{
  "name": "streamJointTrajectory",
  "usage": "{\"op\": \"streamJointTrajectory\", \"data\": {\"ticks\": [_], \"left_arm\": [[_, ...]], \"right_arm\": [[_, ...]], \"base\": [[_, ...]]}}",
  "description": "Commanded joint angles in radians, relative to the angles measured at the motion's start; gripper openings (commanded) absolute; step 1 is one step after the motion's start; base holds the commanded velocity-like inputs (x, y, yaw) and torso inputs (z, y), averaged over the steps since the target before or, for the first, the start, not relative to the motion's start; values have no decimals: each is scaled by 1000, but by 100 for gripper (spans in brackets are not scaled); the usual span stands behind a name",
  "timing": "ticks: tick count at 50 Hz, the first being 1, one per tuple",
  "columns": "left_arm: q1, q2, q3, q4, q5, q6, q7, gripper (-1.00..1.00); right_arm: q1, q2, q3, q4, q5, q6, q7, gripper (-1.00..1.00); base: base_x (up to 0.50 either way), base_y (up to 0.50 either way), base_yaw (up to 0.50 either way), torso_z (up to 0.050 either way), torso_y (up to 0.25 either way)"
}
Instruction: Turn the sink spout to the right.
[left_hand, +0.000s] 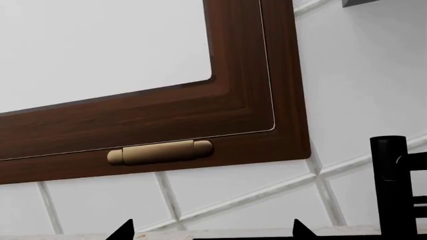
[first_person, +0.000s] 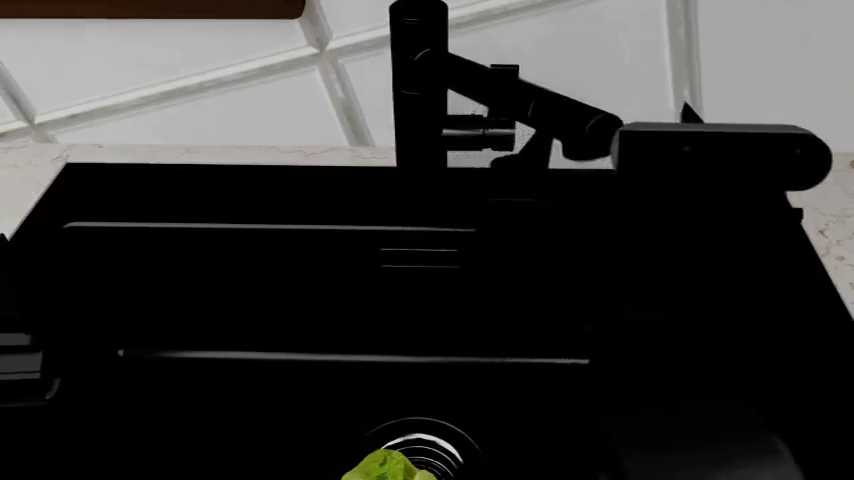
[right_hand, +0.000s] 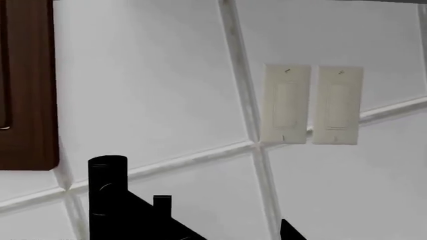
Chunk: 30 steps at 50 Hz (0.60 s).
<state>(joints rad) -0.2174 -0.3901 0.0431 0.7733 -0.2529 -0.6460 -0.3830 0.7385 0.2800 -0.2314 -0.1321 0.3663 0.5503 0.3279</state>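
A green leafy scrap (first_person: 387, 467) lies beside the chrome drain ring (first_person: 424, 443) in the matte black sink (first_person: 267, 300). Behind it, the tubular black spout (first_person: 514, 98) angles right from its column. Both grippers' grasp: cannot tell. Glossy white tiles (first_person: 174, 60) lie beyond.

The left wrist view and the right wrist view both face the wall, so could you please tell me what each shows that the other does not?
Only the left wrist view shows the brass handle on the window's dark wooden frame. Only the right wrist view shows two cream wall switches on the tiles. Both share the white tiled wall and the black sink spout, whose column top appears in each.
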Motion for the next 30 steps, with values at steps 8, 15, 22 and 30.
{"op": "streamJointTrajectory", "data": {"ticks": [8, 15, 22, 30], "left_arm": [[-2, -3, 2, -5, -5, 5, -3, 100], [-1, -4, 1, -3, -7, 6, -5, 100], [0, -6, 2, -6, -8, 10, -7, 100], [0, -7, 2, -4, -9, 10, -10, 100]], "right_arm": [[24, -1, -6, 93, -7, -26, -12, 100], [67, 3, -8, 122, -11, -22, -18, 100], [76, 12, -8, 142, -13, -20, -21, 100], [77, 14, -2, 187, -11, -38, -29, 100]], "base": [[0, 0, 0, 0, 0], [0, 0, 0, 0, 0], [0, 0, 0, 0, 0], [0, 0, 0, 0, 0]]}}
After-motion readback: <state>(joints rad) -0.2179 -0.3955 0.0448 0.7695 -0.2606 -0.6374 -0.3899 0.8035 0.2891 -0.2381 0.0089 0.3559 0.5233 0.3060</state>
